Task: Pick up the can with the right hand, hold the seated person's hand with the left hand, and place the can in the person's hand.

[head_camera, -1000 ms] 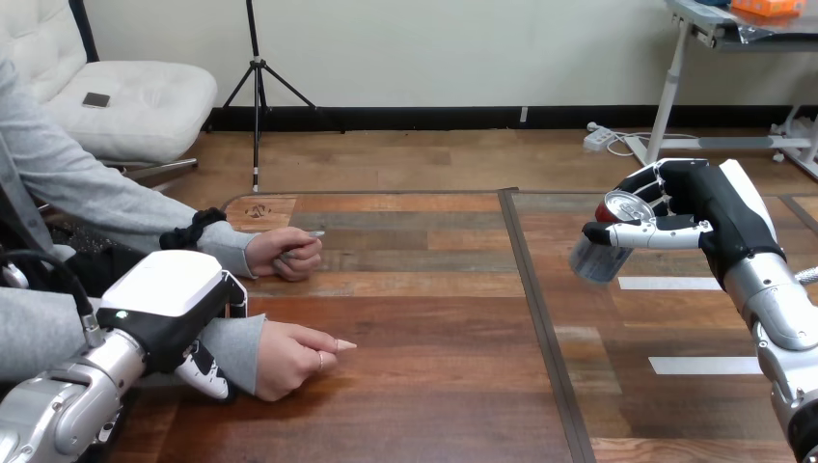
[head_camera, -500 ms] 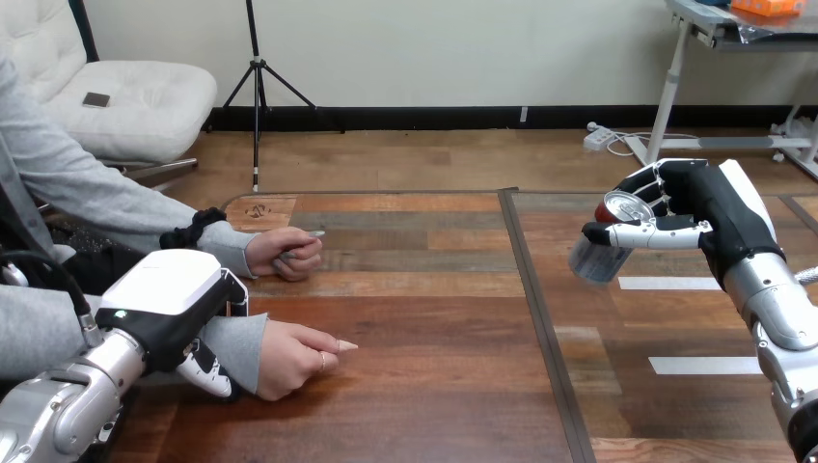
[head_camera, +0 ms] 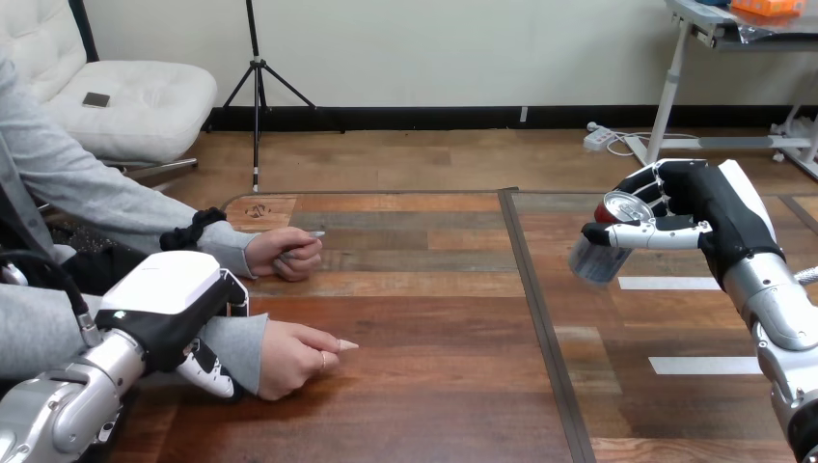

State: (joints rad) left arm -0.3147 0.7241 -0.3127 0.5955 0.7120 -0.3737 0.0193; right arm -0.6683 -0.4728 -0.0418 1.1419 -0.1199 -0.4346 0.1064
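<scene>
A wooden table (head_camera: 434, 386) runs the width of the scene, split by a dark seam (head_camera: 540, 328) right of centre. Over the right section the robot's right hand (head_camera: 714, 217) holds a can (head_camera: 593, 260) clear of the wood, fingers wrapped round its far side and thumb laid across its near side. The can tilts, its silver top facing up and towards the camera and its base dipping to the left. Two white tape strips (head_camera: 666, 283) lie on the wood beneath and nearer than it.

At the left edge, the robot's left hand (head_camera: 169, 294) sits over the person's wrist (head_camera: 236, 342), white shell on top and fingers (head_camera: 210, 374) curled round the far side of the grey sleeve. The person's hand (head_camera: 289, 357) rests on the table just beyond that grip, loosely closed, one finger pointing right. The person's other hand (head_camera: 282, 253) lies farther back, closed.

Can and gripped hand are well apart, with bare wood and the seam between them.
</scene>
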